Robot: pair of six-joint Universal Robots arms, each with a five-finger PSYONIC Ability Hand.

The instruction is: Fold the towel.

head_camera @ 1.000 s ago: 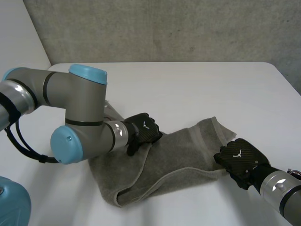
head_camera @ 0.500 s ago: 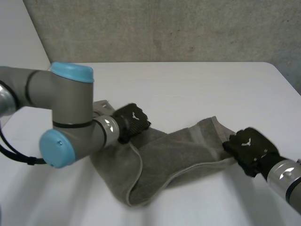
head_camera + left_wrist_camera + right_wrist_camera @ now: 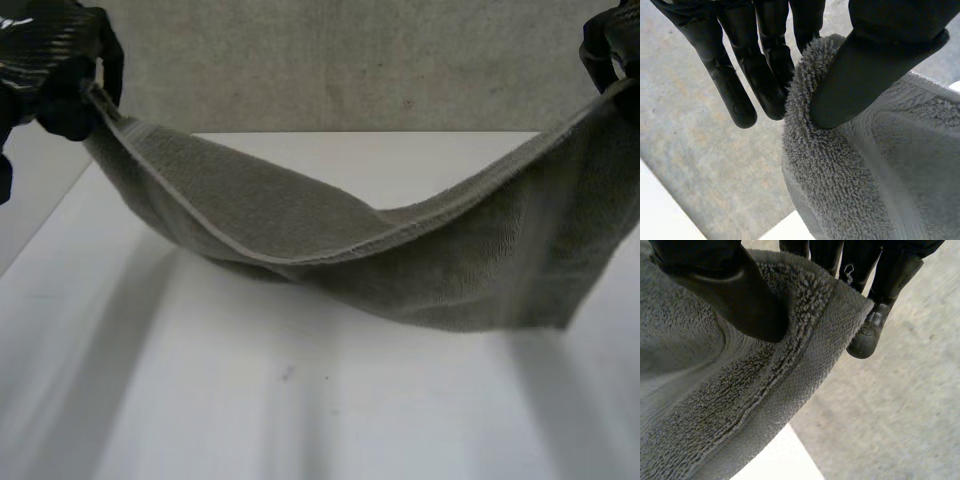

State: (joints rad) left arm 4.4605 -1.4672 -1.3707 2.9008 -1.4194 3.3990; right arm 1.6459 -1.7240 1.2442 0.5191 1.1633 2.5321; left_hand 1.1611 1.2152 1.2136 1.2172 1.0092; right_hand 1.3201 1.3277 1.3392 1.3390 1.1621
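A grey towel [image 3: 400, 250] hangs slung above the white desk [image 3: 250, 400], sagging in the middle. The left hand [image 3: 55, 60] pinches one end between thumb and fingers; the right hand [image 3: 610, 40] pinches the opposite end likewise.

Holds one end of the towel [image 3: 400, 260] high at the left in the left hand [image 3: 55, 60], pinched between thumb and fingers; holds the other end high at the right in the right hand [image 3: 612, 42] likewise; lets the middle sag over the table [image 3: 300, 410], wall [image 3: 350, 60] behind
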